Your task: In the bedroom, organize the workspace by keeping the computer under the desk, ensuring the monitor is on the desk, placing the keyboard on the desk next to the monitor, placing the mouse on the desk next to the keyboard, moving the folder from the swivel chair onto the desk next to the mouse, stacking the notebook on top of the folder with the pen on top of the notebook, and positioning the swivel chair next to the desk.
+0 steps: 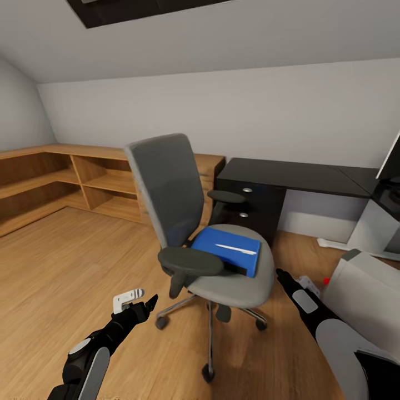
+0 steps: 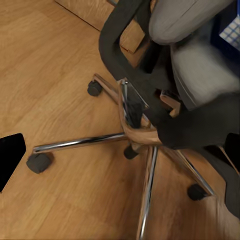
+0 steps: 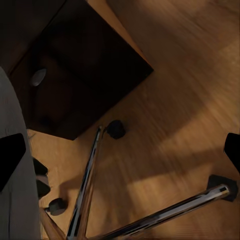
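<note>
folder (image 1: pixel 226 248): lying on swivel chair (image 1: pixel 183 222) seat, ahead betw. both arms
nearer: right gripper (image 1: pixel 279 274), fingers apart
left gripper (image 1: pixel 149 303): fingers apart

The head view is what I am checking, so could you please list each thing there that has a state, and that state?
swivel chair: upright on the floor, apart from the desk.
blue folder: flat on the chair seat.
pen: lying on the folder.
desk: a monitor stands on it, at the right edge of the view.
left gripper: holding nothing.
right gripper: holding nothing.
</note>
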`<state>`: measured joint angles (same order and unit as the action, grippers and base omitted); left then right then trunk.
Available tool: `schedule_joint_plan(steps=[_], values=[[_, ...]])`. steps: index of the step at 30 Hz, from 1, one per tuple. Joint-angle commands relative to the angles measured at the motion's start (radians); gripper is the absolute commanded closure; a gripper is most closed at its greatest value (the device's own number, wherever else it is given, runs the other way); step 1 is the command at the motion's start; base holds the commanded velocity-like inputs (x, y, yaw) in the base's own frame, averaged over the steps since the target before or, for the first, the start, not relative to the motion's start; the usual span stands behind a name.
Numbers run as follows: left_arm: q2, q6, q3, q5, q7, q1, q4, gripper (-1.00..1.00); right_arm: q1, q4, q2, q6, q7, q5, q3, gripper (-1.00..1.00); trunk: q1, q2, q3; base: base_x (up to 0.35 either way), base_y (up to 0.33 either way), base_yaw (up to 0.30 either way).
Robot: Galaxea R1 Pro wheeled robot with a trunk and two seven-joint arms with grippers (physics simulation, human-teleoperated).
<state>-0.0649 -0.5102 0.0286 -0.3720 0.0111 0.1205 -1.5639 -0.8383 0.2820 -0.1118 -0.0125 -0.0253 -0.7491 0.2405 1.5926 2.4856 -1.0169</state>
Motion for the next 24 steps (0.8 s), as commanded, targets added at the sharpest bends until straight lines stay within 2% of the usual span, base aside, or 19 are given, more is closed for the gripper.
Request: schedule_joint_plan(steps=[1,4,15,21,24], values=[[-0.001,-0.007,0.002,-0.007,0.001,0.001,-0.001,-1.00,0.000,0.001,0.000,-0.001,-0.002,-0.012,-0.004,-1.00,0.000,0.000,-0.002,0.000,0.000,0.163],[-0.001,-0.007,0.003,-0.007,0.001,0.001,-0.001,-1.00,0.000,0.003,-0.001,-0.001,-0.002,-0.012,-0.004,-1.00,0.000,0.000,-0.006,0.077,0.000,0.163],[-0.002,-0.007,0.002,-0.007,0.001,0.001,0.000,-1.00,0.000,0.009,-0.002,-0.001,-0.001,-0.012,-0.006,-1.00,0.000,0.000,-0.016,0.277,0.104,0.131],[-0.003,-0.007,0.002,-0.007,0.001,0.001,0.001,-1.00,0.000,0.011,-0.001,-0.003,-0.002,-0.010,-0.008,-1.00,0.000,0.000,-0.016,0.030,0.014,0.005],[-0.003,-0.007,0.002,-0.007,0.001,0.001,0.001,-1.00,0.001,0.011,-0.003,-0.003,-0.001,-0.010,-0.006,-1.00,0.000,0.000,-0.016,-0.281,0.074,0.000]])
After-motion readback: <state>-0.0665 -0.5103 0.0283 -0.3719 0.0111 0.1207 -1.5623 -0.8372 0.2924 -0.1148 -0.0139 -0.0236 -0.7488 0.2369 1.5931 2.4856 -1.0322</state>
